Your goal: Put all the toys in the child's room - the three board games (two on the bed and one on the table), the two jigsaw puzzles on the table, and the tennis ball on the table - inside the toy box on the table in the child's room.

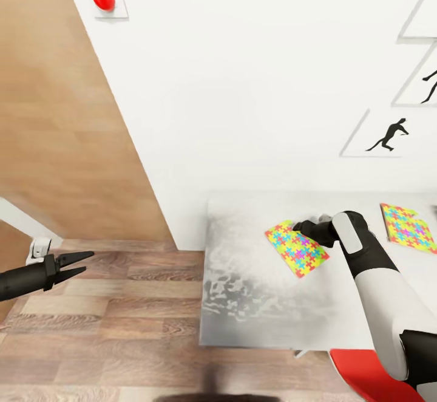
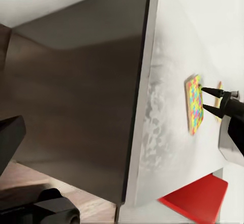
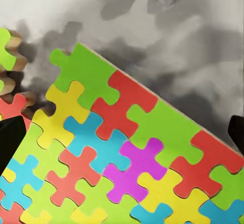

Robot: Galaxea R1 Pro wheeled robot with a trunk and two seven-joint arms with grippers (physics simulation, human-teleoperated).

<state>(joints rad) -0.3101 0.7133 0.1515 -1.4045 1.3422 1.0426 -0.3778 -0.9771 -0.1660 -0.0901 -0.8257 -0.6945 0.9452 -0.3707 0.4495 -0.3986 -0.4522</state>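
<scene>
While right jaws (image 1: 301,227) straddle jigsaw puzzle (image 1: 296,248), open

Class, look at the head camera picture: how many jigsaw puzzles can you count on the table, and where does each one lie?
2. One jigsaw puzzle lies on the table at the right gripper; the other jigsaw puzzle lies further right, near the picture's edge. More could lie beyond the frame.

From my remote seat, the table (image 1: 255,305) has a wide bare stretch of top at its left end and front. One jigsaw puzzle (image 1: 296,248) lies flat near the back, with my right gripper (image 1: 297,227) at its far corner; a second puzzle (image 1: 408,226) lies well apart to the right. The wall (image 1: 255,86) closes off the back. My left gripper (image 1: 82,263) hangs over open floor (nothing near it), left of the table.
</scene>
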